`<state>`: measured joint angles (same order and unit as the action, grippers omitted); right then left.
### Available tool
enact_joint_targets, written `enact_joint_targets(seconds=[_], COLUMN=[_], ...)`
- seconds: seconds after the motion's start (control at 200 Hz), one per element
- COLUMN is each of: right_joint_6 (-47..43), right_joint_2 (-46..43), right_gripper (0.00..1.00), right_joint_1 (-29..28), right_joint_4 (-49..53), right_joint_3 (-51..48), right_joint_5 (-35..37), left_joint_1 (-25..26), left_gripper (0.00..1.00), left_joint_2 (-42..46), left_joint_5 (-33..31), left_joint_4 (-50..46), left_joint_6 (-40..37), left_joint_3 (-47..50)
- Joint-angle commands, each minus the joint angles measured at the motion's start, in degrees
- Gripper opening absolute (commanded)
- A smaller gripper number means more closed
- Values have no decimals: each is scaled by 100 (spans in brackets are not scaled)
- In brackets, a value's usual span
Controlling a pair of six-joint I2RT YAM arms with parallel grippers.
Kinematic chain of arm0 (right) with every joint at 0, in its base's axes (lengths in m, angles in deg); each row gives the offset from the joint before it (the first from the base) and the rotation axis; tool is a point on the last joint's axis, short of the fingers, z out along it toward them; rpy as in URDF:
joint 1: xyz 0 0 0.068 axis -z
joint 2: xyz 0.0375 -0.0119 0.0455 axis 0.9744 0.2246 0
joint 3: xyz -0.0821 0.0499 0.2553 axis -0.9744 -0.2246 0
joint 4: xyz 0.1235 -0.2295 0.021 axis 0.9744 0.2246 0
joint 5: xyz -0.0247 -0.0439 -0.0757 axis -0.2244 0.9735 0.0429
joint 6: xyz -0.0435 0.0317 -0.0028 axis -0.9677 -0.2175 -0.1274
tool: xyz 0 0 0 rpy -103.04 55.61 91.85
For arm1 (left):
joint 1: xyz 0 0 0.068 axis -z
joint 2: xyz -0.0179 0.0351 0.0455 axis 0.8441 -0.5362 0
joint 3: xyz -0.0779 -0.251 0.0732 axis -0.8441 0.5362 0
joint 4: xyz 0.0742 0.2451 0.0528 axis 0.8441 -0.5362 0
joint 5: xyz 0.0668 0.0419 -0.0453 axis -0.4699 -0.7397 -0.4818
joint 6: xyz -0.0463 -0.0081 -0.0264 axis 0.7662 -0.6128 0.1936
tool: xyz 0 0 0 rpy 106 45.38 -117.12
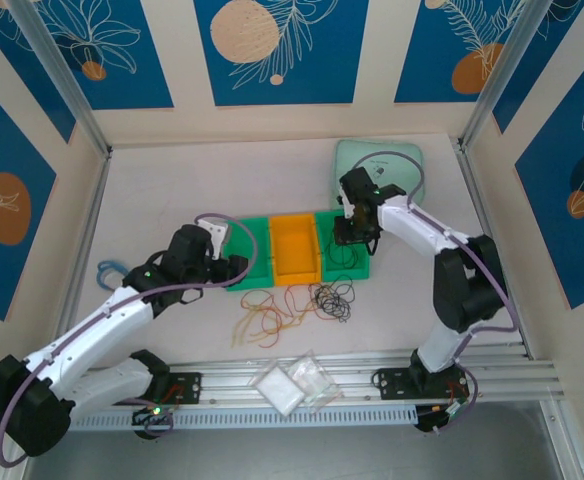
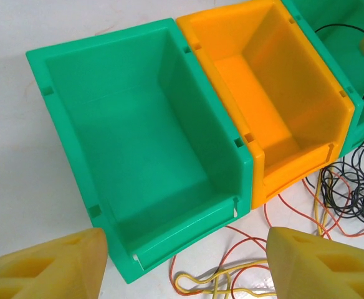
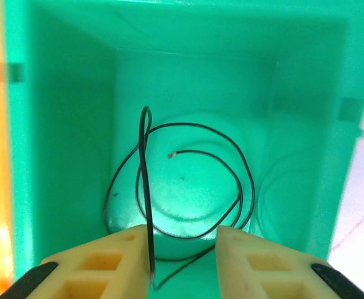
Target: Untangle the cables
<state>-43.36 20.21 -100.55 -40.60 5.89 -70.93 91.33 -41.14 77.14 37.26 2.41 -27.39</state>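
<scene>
Here, nearest the arm bases, two clear plastic packets [image 1: 294, 385] lie on the aluminium rail. Just beyond them the loose cables [image 1: 292, 305] sprawl on the bench [image 1: 172, 190]: pale yellow and orange loops to the left, a black snarl [image 1: 334, 300] to the right, with strands overlapping in the middle. Behind the heap three bins stand touching in a row: a left green bin [image 2: 151, 143], an orange bin [image 2: 275, 93] and a right green bin [image 3: 63, 124]. The left fingers [image 2: 51, 268] hover over the near lip of the left green bin, spread wide and released, with orange and yellow strands on the bench below them. The right fingers [image 3: 88, 268] hang over the right green bin, parted. One black cable [image 3: 146, 180] lies coiled on that bin's floor, and one strand stands up against the inner face of one finger, while the other finger is clear of it. Farthest back, a pale green pouch [image 1: 377, 165] lies behind the right green bin.
</scene>
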Motion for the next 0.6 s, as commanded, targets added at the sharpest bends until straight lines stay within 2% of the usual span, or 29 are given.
enact_joint_targets(seconds=[0.0,0.065,0.21,0.31,0.46,0.595], right_joint_6=[-58,-77,75,262,626,852], right_joint_2=[-711,-1002,-1516,-1662,-1431,-879], right_gripper=[35,35,36,36,36,36], right_joint_1=[-178,-329,-688,-1206,-1984,-2306], right_joint_4=[98,205,364,311,12,-190], right_joint_3=[-148,-270,-580,-802,-973,-894], right_joint_5=[-284,-443,-878,-1053,-997,-998], left_joint_1=[-72,-78,-75,-80,-73,-82], left_gripper=[61,57,56,56,56,57], left_joint_2=[-84,-115,-43,80,223,273], left_joint_5=[213,300,379,327,261,280], left_joint_4=[177,186,110,46,29,9], left_joint_6=[145,174,277,323,369,369], left_joint_3=[134,197,371,452,506,493])
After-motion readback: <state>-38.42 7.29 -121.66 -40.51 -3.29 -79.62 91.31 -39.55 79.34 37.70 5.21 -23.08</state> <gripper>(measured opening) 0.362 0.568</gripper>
